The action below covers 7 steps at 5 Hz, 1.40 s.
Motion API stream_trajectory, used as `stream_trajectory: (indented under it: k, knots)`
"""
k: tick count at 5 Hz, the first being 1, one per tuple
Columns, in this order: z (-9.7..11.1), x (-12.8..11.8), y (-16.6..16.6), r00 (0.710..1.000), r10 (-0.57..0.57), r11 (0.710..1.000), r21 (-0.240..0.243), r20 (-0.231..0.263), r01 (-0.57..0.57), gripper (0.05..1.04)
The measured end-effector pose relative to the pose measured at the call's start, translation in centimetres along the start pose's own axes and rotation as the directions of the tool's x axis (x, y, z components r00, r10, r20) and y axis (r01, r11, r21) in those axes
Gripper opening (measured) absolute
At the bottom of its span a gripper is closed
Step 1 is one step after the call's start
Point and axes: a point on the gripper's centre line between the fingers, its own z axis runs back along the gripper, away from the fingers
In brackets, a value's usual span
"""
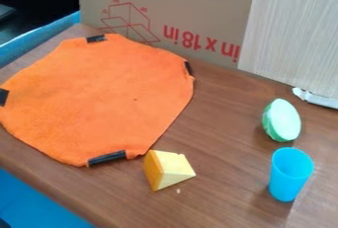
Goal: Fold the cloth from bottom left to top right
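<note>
Orange cloth (99, 94), likely light and limp, is spread across the left of a wooden table (224, 123), best pinched at its lower-left edge; the pincer's state cannot be told.

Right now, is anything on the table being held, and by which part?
Nothing on the table is held: the orange cloth lies spread out, and the toy cheese wedge, blue cup and pale green toy piece rest ungripped.

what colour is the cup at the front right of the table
The cup is bright blue, seen in the camera view.
</note>
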Motion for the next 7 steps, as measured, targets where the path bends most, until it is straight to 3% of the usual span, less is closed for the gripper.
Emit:
stream_trajectory:
  k: [1, 3, 5, 7]
  knots:
    - [-0.3, 0.6, 0.7, 0.998, 0.041, 0.999, 0.012, 0.041, -0.041, 1.001]
    - [-2.3, 0.6, 1.3, 0.992, 0.119, 0.993, -0.024, 0.051, -0.118, 1.001]
    - [-4.7, 0.0, 1.1, 0.989, 0.147, 0.988, -0.047, -0.032, -0.149, 1.001]
    - [-5.2, -0.2, 0.8, 0.990, 0.122, 0.990, -0.064, -0.067, -0.126, 1.001]
